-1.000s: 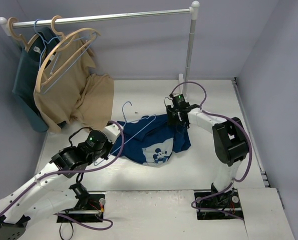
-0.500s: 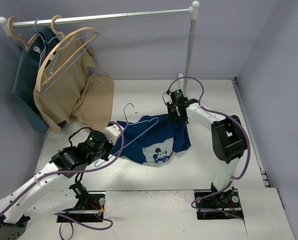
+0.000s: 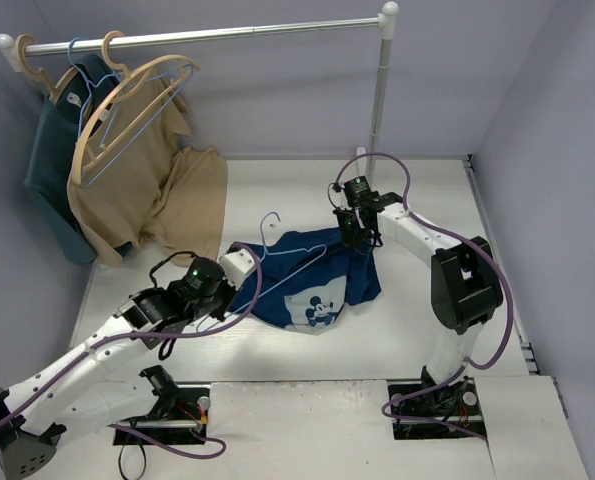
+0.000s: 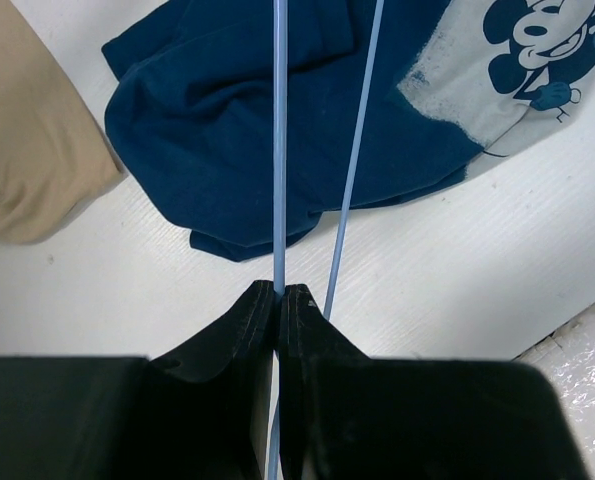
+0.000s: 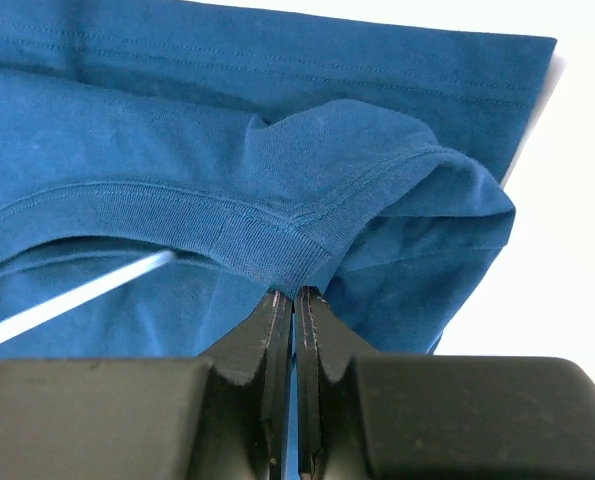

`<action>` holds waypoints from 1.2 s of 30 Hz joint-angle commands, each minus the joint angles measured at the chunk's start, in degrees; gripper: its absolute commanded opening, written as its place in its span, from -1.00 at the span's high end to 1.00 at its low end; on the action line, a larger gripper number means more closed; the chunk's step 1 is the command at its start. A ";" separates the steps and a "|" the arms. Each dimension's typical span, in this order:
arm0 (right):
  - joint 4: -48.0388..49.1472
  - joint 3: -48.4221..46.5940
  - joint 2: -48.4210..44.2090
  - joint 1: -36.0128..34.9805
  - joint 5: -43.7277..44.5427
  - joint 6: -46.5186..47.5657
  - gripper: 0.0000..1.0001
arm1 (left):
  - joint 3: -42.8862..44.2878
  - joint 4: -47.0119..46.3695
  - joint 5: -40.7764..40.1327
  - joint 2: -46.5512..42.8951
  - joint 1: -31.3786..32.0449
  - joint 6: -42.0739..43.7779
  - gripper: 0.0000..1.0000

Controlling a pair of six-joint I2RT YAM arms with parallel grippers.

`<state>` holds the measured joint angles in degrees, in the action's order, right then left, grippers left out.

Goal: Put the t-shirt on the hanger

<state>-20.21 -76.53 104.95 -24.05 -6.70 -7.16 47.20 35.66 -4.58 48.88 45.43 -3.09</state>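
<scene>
The t-shirt [image 3: 312, 280] lies crumpled on the table [image 3: 427, 190], between the two arms, with its print [image 3: 322, 310] facing up on the near side. The hanger [image 4: 279, 150] rests across the shirt. Its hook rises off the cloth at the far left and its long wires run back toward the left arm.

The left gripper [image 4: 279, 292] is closed tight on one of the hanger's wires, which comes out straight from between the fingertips. A second wire passes just to the right of the fingers, outside the grip.

The right gripper [image 5: 295, 295] is at the shirt's far right edge, pinched shut on the ribbed collar [image 5: 227, 235]. The band is bunched into a small fold where the fingers meet. In the right wrist view a pale wire of the hanger shows just below the collar on the left. Whether it runs inside the neck opening or only lies under the cloth, I cannot tell.

A tan garment [image 3: 167, 190] hangs from the rail [image 3: 197, 35] at the far left, its lower part spread on the table, near the shirt.
</scene>
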 commanded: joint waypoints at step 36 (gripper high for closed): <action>-14.15 -19.61 -6.24 -4.95 -4.29 3.29 1.00 | -5.10 -32.75 9.76 7.11 1.42 2.75 1.00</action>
<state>-32.08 -91.64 104.16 -28.60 -10.79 -5.78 41.41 10.76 -0.62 57.21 46.50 1.10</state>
